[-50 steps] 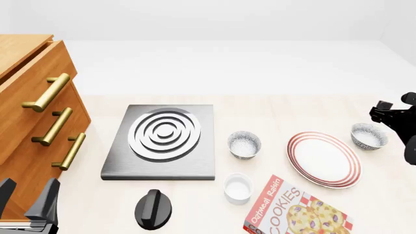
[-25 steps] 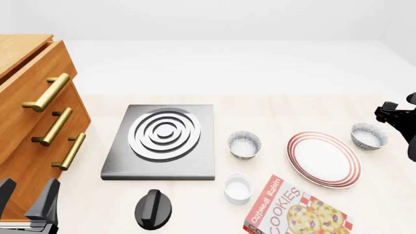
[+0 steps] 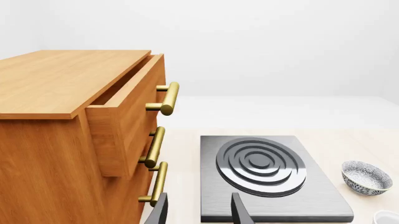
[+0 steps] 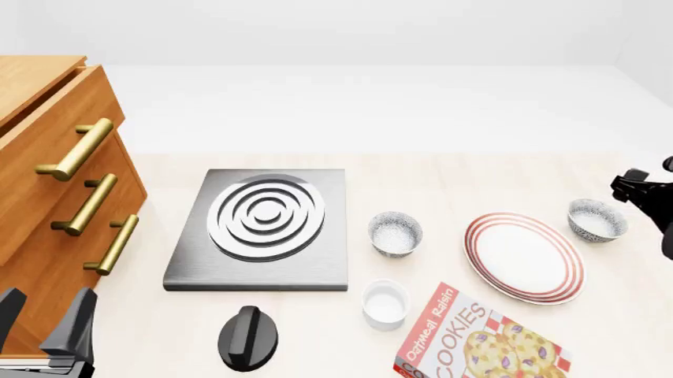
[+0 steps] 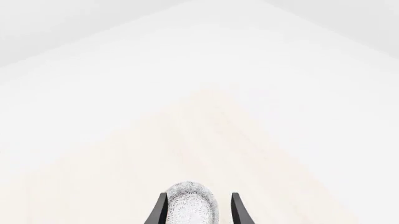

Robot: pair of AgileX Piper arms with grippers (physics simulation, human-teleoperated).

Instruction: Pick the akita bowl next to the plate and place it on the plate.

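Observation:
Two speckled akita bowls flank the red-ringed plate (image 4: 522, 257). One akita bowl (image 4: 596, 220) sits close by the plate's far right rim. Its look-alike (image 4: 395, 233) stands further off on the left, and also shows in the left wrist view (image 3: 366, 176). My right gripper (image 4: 639, 189) hovers at the right edge, just beyond the right-hand bowl. In the right wrist view that bowl (image 5: 187, 205) appears between the open fingers (image 5: 238, 210), with no contact seen. My left gripper (image 4: 44, 321) rests open at the near left corner, holding nothing.
A grey stove plate (image 4: 263, 227) with silver rings lies centre left, with a black knob (image 4: 250, 337) in front of it. A white cup (image 4: 385, 303) and a cookies box (image 4: 481, 340) sit near the front. A wooden drawer cabinet (image 4: 53, 181) fills the left side.
My right arm has drifted to the right and slightly down, so less of it shows at the frame edge. Bowls, plate and left arm have not moved.

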